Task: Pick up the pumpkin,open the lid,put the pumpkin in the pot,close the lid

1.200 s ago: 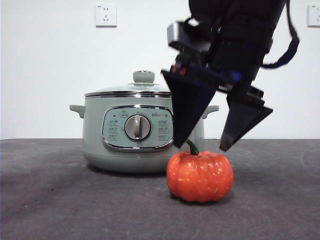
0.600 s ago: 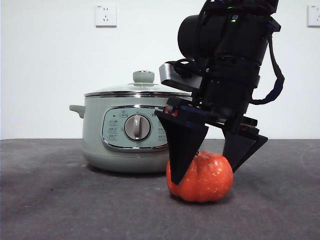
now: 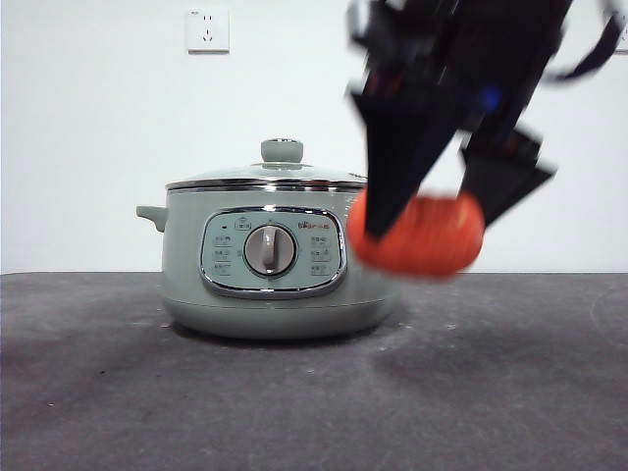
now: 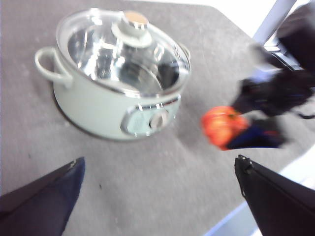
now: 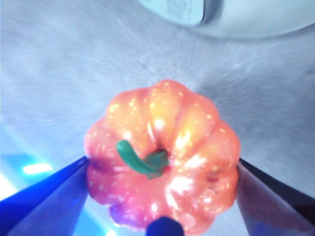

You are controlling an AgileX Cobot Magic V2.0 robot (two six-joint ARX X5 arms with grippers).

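Pot (image 3: 275,294) in pale sage-green, smooth with a soft satin sheen, likely enamelled or plastic-coated. Bright chrome band round rim and round control panel (image 3: 272,251); brushed-metal dial at centre. Lid (image 4: 125,54) of clear glass, glossy with white glare, chrome-edged, showing polished metal interior beneath. Knob (image 3: 282,150) at 12 o'clock of lid, smooth pale green with metallic cap. Pumpkin (image 5: 162,157) glossy orange, plastic-looking, ribbed, yellow-speckled, with shiny highlights; stem (image 5: 140,160) matt green. Right gripper (image 5: 162,196) matt black, smooth, hard-looking. Left gripper (image 4: 157,196) likewise matt black. Table (image 3: 294,402) dark grey, matt, faintly rough and scuffed. Wall (image 3: 98,137) flat matt white.
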